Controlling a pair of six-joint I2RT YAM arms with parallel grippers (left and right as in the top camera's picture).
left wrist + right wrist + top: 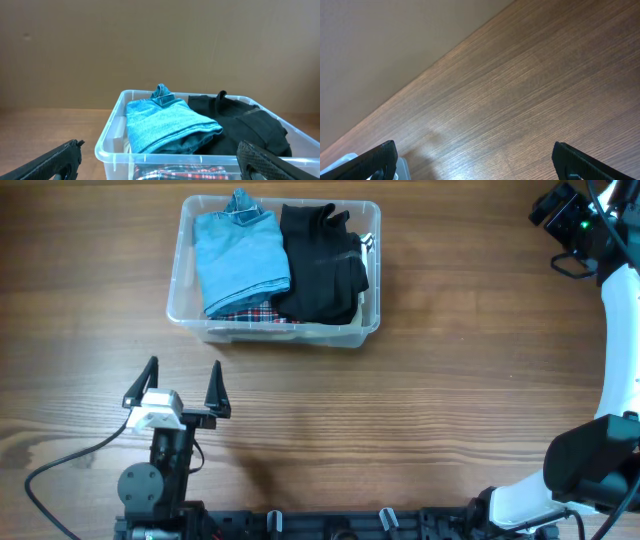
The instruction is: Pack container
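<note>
**Overhead:** clear plastic rectangular tub with rounded corners and a rimmed edge sits on the brown wood-grain table, toward the far side and left of centre, roughly straight ahead of the left arm.
- Left half of the tub holds a folded light-blue fabric garment.
- Right half holds a folded black fabric garment; the two touch along the middle.
- A red-and-blue plaid cloth shows under the blue one at the near wall.
- Left gripper is near the front edge, close to the tub but apart from it. Its fingers are spread wide with nothing between them.
- White right arm runs up the right edge, and its end is in the top-right corner, well apart from the tub. Its fingers can't be resolved from here.

**Left wrist:** the two black fingers sit in the lower corners, wide apart and empty.
- The tub is dead ahead between them.
- The blue garment is piled above the rim, with the black one just beside it on the right.
- The plaid is visible through the near wall.

**Right wrist:** right gripper has its black fingers in both lower corners, spread wide and holding nothing. The view shows bare wood table below and a beige wall behind.
</note>
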